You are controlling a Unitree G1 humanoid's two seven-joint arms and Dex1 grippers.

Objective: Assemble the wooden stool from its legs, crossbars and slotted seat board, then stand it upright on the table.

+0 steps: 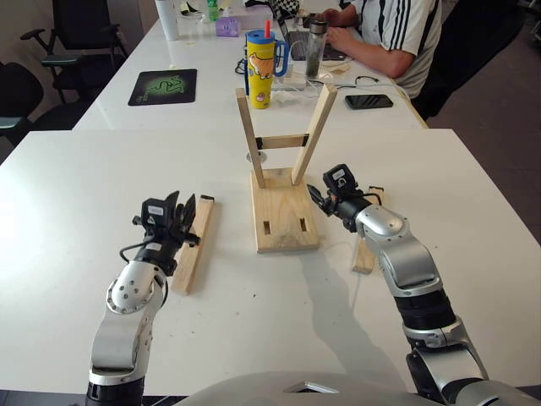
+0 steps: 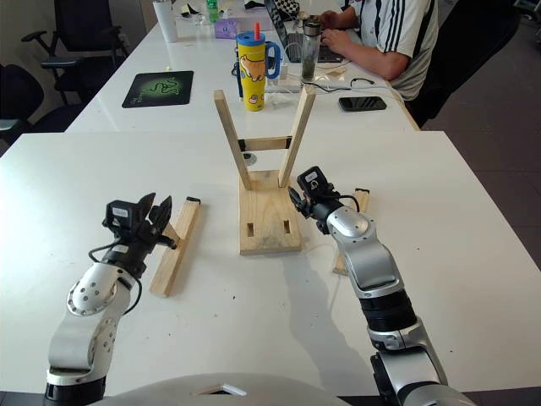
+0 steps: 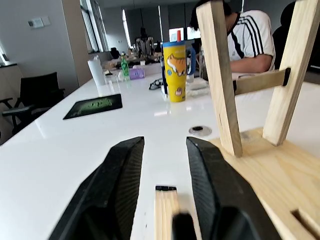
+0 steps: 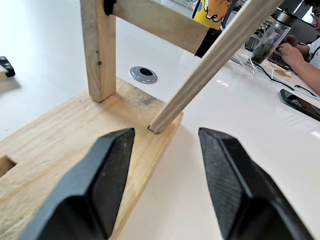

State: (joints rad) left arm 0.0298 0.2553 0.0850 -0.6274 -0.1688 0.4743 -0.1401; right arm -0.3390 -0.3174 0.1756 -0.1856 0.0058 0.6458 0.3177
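Lying flat on the bench (image 1: 76, 194), the seat board (image 1: 286, 222) sits between the two tools, with two legs (image 1: 250, 139) and a crossbar (image 1: 283, 142) standing from its far end and two open slots at its near end. The right tool (image 4: 166, 134) is just beside the board's right edge, near the foot of the right-hand leg, its fingers partly apart and gripping nothing. A loose wooden piece (image 1: 364, 254) behind that arm is mostly covered by it. The left tool (image 3: 165, 145) has its fingers parted over the far end of another loose wooden piece (image 1: 196, 245); whether they touch it cannot be told. Beyond the tools stands a yellow cup (image 1: 261, 72) bearing a cartoon figure, its print too small to read.
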